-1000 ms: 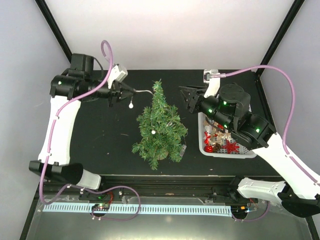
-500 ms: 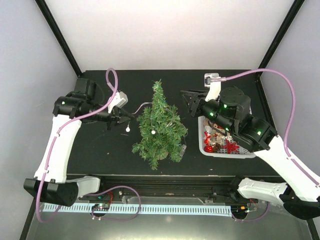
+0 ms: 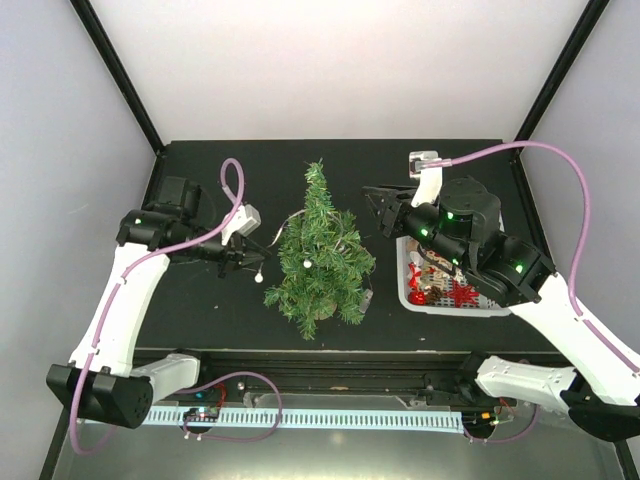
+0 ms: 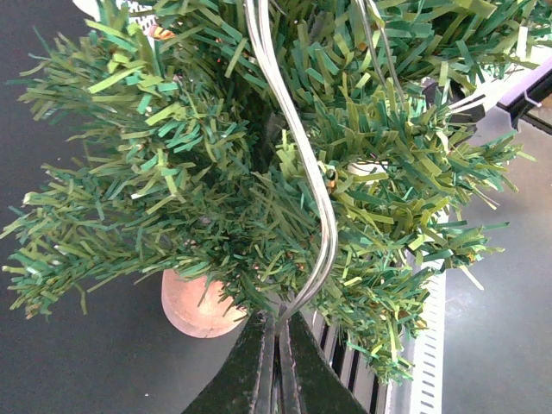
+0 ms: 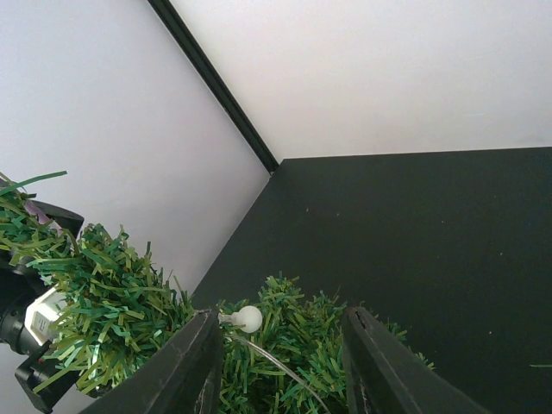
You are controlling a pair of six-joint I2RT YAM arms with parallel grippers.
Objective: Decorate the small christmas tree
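The small christmas tree point(image 3: 320, 255) stands upright mid-table on its brown base point(image 4: 194, 302). A thin clear light wire point(image 4: 297, 172) with white bulbs runs across its branches. My left gripper point(image 3: 254, 261) is at the tree's lower left, shut on this wire point(image 3: 285, 222). A white bulb point(image 3: 259, 280) hangs just below the left gripper. In the left wrist view the left gripper point(image 4: 278, 332) pinches the wire close to the foliage point(image 4: 172, 164). My right gripper point(image 3: 378, 208) is open and empty at the tree's upper right. In its wrist view the right gripper point(image 5: 280, 345) frames branches point(image 5: 302, 341) and a white bulb point(image 5: 248, 318).
A white basket point(image 3: 450, 310) holding red star ornaments point(image 3: 462, 293) and other decorations sits right of the tree, partly under the right arm. A white slotted piece point(image 4: 427, 345) shows behind the tree in the left wrist view. Black frame posts stand at the back corners.
My left gripper has moved nearer with the wire, from beside the treetop to the tree's lower left. The right gripper has barely moved.
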